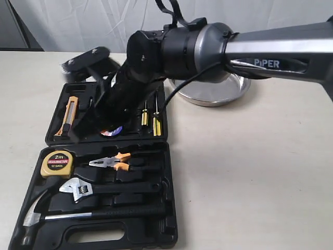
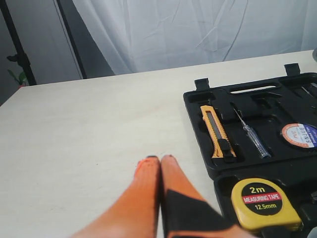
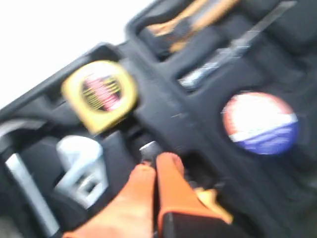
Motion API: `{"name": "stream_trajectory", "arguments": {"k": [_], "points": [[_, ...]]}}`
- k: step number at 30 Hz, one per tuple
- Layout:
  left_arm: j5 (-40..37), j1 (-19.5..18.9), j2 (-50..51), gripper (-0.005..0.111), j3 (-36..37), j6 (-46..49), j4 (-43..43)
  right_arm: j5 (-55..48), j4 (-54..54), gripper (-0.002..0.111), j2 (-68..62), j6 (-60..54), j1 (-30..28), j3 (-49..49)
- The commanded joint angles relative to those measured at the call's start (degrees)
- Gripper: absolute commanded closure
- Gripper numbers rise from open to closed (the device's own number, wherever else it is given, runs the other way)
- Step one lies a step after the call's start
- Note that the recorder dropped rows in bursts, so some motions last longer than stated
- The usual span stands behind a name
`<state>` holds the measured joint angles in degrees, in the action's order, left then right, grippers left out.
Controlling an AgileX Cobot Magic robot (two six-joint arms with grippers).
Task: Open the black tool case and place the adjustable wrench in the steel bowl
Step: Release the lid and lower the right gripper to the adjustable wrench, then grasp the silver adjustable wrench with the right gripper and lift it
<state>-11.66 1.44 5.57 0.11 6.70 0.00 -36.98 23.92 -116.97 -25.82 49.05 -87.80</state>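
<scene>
The black tool case [image 1: 170,208] lies open and flat, its tools resting in moulded slots. In the near half, the adjustable wrench [image 1: 104,188] lies between the orange-handled pliers [image 1: 112,163] and the claw hammer [image 1: 78,213]. My right arm reaches across from the right over the case's far half. The right wrist view is blurred: my right gripper [image 3: 155,164] is shut and empty, hovering over the case just beside the wrench head [image 3: 81,168]. My left gripper [image 2: 159,161] is shut and empty over bare table beside the case [image 2: 198,101]. The steel bowl [image 1: 208,97] sits right of the case's far half, partly hidden by the right arm.
A yellow tape measure [image 1: 56,163] sits in the near half's left corner. The far half holds a yellow utility knife [image 1: 69,115], three screwdrivers [image 1: 151,117] and a tape roll [image 2: 300,135]. A white curtain hangs behind the table. Bare table lies right of the case.
</scene>
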Motion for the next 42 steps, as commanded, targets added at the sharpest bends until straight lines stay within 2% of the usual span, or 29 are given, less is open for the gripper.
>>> {"name": "stream_trajectory", "arguments": {"k": [1,5,6,7,8,9,11,13,14,15,16,17,19,21,22,24,26,27,29,32,35,36,39,42], "points": [[0.5,0.4,-0.2,0.106,-0.1,-0.2,0.0,-33.0,9.9,0.109,0.3,-32.9,0.5,0.0],[0.5,0.4,-0.2,0.106,-0.1,-0.2,0.0,-33.0,-7.5,0.109,0.3,-19.8,-1.5,0.0],[0.5,0.4,-0.2,0.106,-0.1,-0.2,0.0,-21.2,-18.0,0.109,0.3,-8.8,-2.6,0.0],[0.5,0.4,-0.2,0.106,-0.1,-0.2,0.0,-12.9,-21.2,0.109,0.3,-0.4,-3.1,0.0],[0.5,0.4,-0.2,0.106,-0.1,-0.2,0.0,-4.2,-23.0,0.109,0.4,14.4,-3.9,0.0],[0.5,0.4,-0.2,0.106,-0.1,-0.2,0.0,-2.5,-24.4,0.109,1.2,18.2,-4.3,0.0],[0.5,0.4,-0.2,0.106,-0.1,-0.2,0.0,-3.2,-28.0,0.109,3.0,18.2,-5.1,0.0],[0.5,0.4,-0.2,0.106,-0.1,-0.2,0.0,-2.0,-26.7,0.109,4.3,18.2,-6.4,0.0],[0.5,0.4,-0.2,0.106,-0.1,-0.2,0.0,-1.2,-21.2,0.109,4.8,18.2,-6.8,0.0],[0.5,0.4,-0.2,0.106,-0.1,-0.2,0.0,-2.7,-9.5,0.109,4.6,16.0,-7.1,0.0],[0.5,0.4,-0.2,0.106,-0.1,-0.2,0.0,-4.8,-4.8,0.109,4.4,11.8,-7.1,0.0],[0.5,0.4,-0.2,0.106,-0.1,-0.2,0.0,-10.3,4.1,0.109,3.4,5.1,-6.9,0.0],[0.5,0.4,-0.2,0.106,-0.1,-0.2,0.0,-18.5,11.7,0.109,2.1,-6.9,-6.7,0.0],[0.5,0.4,-0.2,0.106,-0.1,-0.2,0.0,-30.5,9.7,0.109,0.8,-15.5,-6.8,0.0],[0.5,0.4,-0.2,0.106,-0.1,-0.2,0.0,-33.0,7.2,0.109,0.7,-15.5,-7.1,0.0],[0.5,0.4,-0.2,0.106,-0.1,-0.2,0.0,-33.0,-0.4,0.109,0.7,-13.3,-7.8,0.1],[0.5,0.4,-0.2,0.106,-0.1,-0.2,0.0,-31.3,-9.3,0.109,1.2,-4.7,-9.0,0.1],[0.5,0.4,-0.2,0.106,-0.1,-0.2,0.0,-20.8,-9.3,0.109,1.3,4.9,-9.3,0.1],[0.5,0.4,-0.2,0.106,-0.1,-0.2,0.0,-11.5,-4.5,0.109,1.3,9.2,-9.3,0.1],[0.5,0.4,-0.2,0.106,-0.1,-0.2,0.0,-5.9,8.7,0.109,1.3,0.1,-7.6,0.1],[0.5,0.4,-0.2,0.106,-0.1,-0.2,0.0,-14.4,14.9,0.109,1.3,-18.8,-5.6,0.1],[0.5,0.4,-0.2,0.106,-0.1,-0.2,0.0,-18.5,14.7,0.109,1.3,-21.0,-5.3,0.1],[0.5,0.4,-0.2,0.106,-0.1,-0.2,0.0,-23.8,13.8,0.109,1.6,-16.6,-5.0,0.1],[0.5,0.4,-0.2,0.106,-0.1,-0.2,0.0,-16.2,10.6,0.109,7.5,-13.5,-5.0,1.4]]}}
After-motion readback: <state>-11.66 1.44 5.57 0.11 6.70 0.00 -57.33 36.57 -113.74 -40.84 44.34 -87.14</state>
